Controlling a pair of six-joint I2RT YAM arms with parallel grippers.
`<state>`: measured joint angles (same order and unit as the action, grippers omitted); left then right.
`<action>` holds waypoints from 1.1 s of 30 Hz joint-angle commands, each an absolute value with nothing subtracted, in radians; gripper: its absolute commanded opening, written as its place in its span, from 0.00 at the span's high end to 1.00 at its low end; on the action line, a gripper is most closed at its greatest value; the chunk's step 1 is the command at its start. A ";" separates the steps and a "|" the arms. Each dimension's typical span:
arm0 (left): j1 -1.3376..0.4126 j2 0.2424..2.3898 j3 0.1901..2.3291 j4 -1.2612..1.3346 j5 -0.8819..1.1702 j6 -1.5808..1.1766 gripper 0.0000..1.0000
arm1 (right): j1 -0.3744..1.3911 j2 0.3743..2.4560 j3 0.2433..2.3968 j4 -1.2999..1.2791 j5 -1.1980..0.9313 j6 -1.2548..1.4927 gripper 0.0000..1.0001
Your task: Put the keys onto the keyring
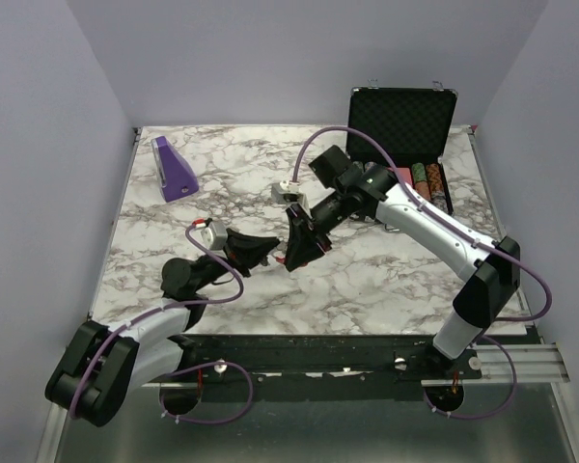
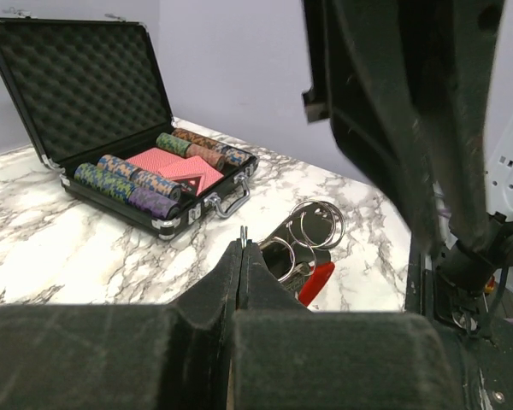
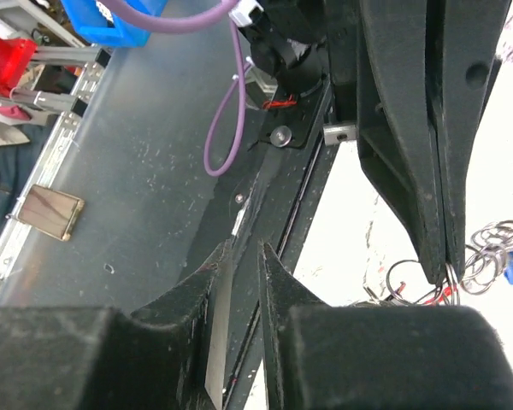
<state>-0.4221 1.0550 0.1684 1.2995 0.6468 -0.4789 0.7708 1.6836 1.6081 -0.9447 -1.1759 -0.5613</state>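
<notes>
Keyring (image 2: 306,232): hanging above the marble counter (image 1: 367,280) near its centre, metal rings fanning out, the red crescent (image 2: 316,282) pointing toward 5 o'clock in the left wrist view.
Left gripper (image 2: 243,246): pressing its fingers fully together on the keyring, a thin metal sliver (image 2: 244,231) sticking up between the tips; what the sliver belongs to cannot be told.
Right gripper (image 3: 242,252): hovering at 3 o'clock of the left gripper, fingers standing a narrow slit apart; whether anything is sitting in the slit cannot be told.
Blue key (image 3: 511,272): hanging beside the rings.
Poker chip case (image 1: 402,121): standing open at the counter's 1 o'clock.
Purple wedge (image 1: 174,169): sitting at the counter's 10 o'clock.
</notes>
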 commanded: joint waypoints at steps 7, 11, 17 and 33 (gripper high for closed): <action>-0.394 1.031 0.137 1.594 0.614 -0.531 1.00 | 0.595 1.646 1.681 -0.799 -1.065 -0.382 0.64; -0.393 1.028 0.123 1.595 0.591 -0.548 1.00 | 0.594 1.651 1.599 -0.730 -1.002 -0.336 0.61; -0.393 1.037 0.126 1.594 0.566 -0.575 1.00 | 0.643 1.681 1.537 -0.739 -1.025 -0.359 0.61; -0.393 1.057 0.140 1.595 0.621 -0.609 1.00 | 0.770 1.667 1.474 -0.732 -1.040 -0.434 0.62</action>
<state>-0.3992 1.0477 0.1284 1.2995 0.5842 -0.5842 0.7605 1.6714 1.4723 -0.7467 -1.0363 -0.4114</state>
